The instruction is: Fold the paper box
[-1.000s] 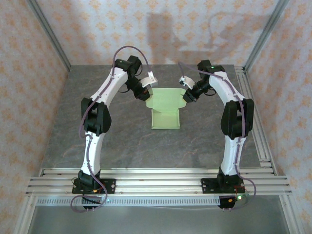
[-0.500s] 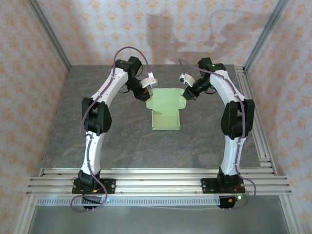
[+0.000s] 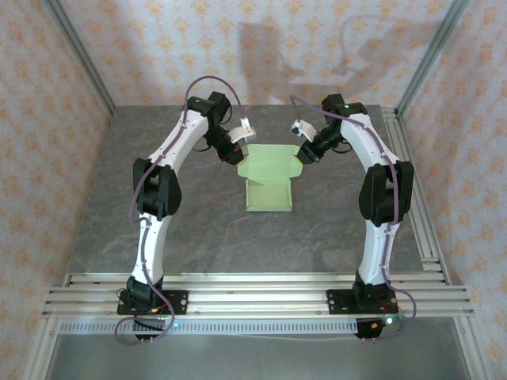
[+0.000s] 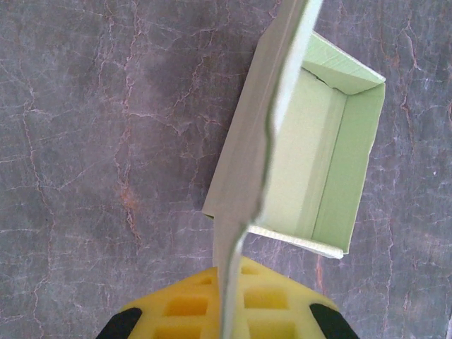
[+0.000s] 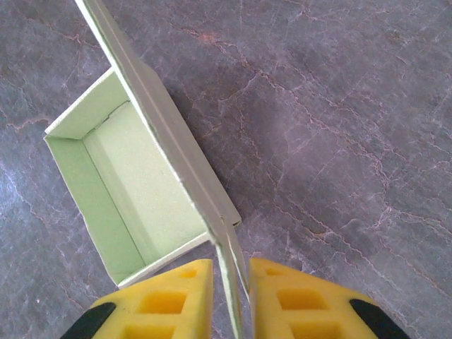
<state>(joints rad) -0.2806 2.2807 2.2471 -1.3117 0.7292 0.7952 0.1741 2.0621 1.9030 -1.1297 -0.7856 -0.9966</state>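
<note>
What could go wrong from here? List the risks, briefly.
The left gripper is shut on one side flap of the paper box; a pull could crease or tear the thin card.
The right gripper stands slightly open around the opposite flap, so that flap may slip free.
Uneven pulling could drag the box across the table.

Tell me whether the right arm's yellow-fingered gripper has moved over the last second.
No, the right gripper has stayed practically in place above the grey marbled table.
</note>
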